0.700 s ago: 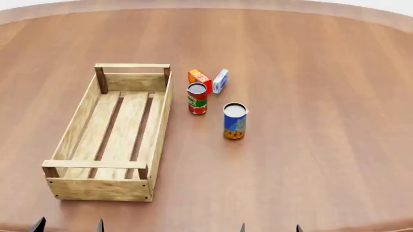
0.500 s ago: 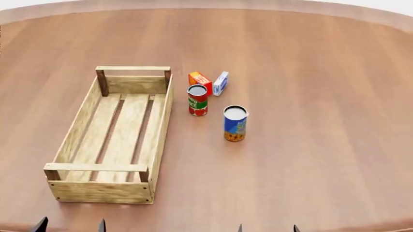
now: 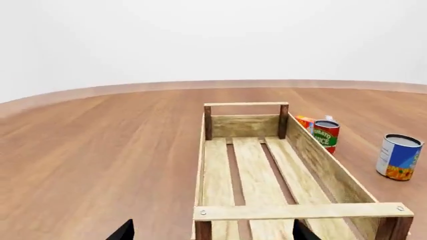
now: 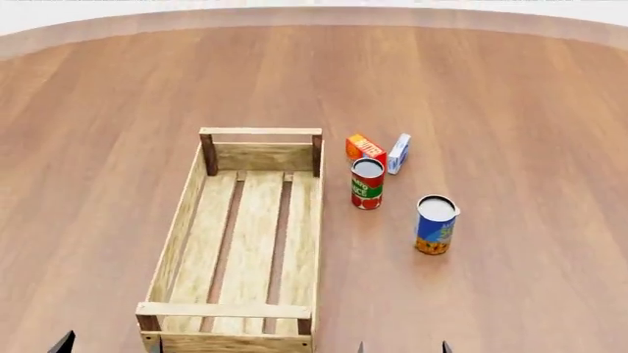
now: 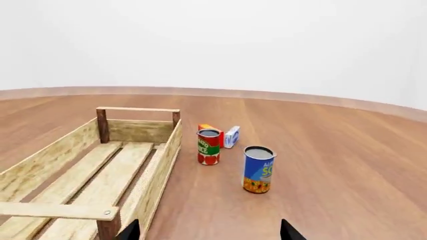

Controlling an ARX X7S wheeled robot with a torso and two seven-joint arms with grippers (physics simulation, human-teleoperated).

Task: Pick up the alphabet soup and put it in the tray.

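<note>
The alphabet soup (image 4: 434, 225) stands upright on the wooden table, a can with a blue and orange-yellow label, to the right of the tray (image 4: 182, 220). The tray is a long light-wood crate with nothing in it. Both grippers show only as dark fingertips at the near edge. My left gripper (image 4: 110, 346) is open in front of the tray's near end (image 3: 300, 211). My right gripper (image 4: 404, 348) is open, well short of the soup (image 5: 259, 169), with bare table between its fingers. The left wrist view shows the soup (image 3: 399, 157) beyond the tray's right wall.
A red-and-green can (image 4: 367, 184) stands between the tray and the soup, close to the tray's right wall. Behind it lie an orange box (image 4: 365, 146) and a small blue-and-white box (image 4: 398, 153). The round table's far edge curves behind them.
The head view has shifted: tray, cans and boxes all sit further right and lower in the picture. None of them has moved relative to the others. The fingertips stay at the near edge.
</note>
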